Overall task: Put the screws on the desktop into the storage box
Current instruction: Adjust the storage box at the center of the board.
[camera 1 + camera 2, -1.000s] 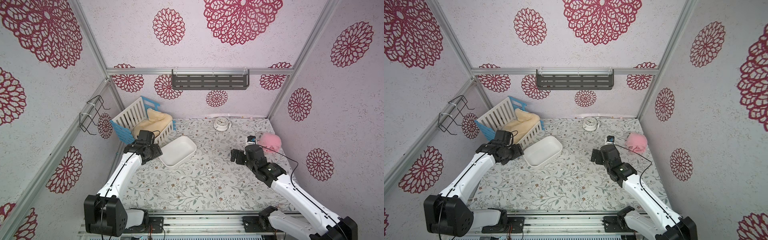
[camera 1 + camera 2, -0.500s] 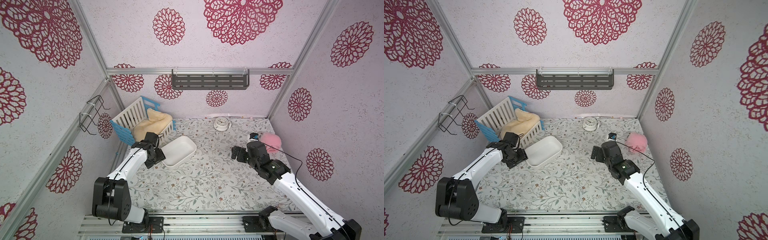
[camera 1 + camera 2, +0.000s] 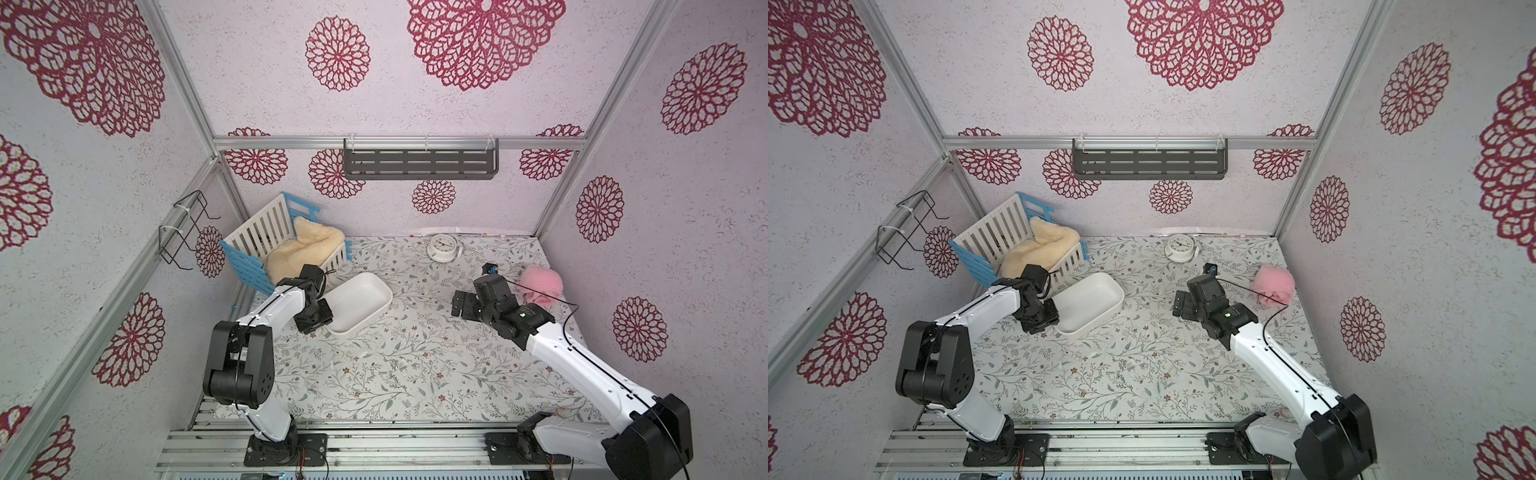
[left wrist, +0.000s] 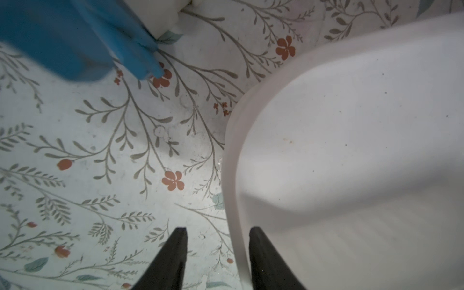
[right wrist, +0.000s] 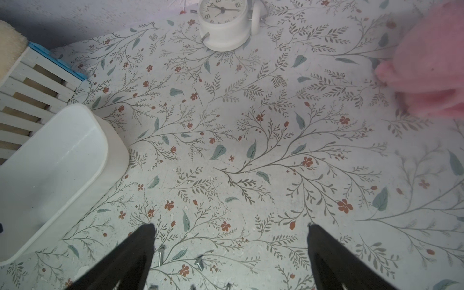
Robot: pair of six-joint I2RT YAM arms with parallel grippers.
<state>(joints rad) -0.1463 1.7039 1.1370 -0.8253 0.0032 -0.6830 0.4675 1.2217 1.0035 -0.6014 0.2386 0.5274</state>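
Jaws of left gripper [image 4: 216, 229] half-parted astride one storage box [image 4: 231, 150] rim; right gripper [image 5: 231, 226] wide apart, five screws [image 5: 160, 256] nearby

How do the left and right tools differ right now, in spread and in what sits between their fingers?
Spread: the left tool has its fingers fairly close together, while the right tool has them wide apart.
Between them: the left tool straddles the storage box rim, one finger outside and one inside. The right tool has only desktop there, with screws near one finger.
Shared: black fingers, and neither tool grips anything yet.
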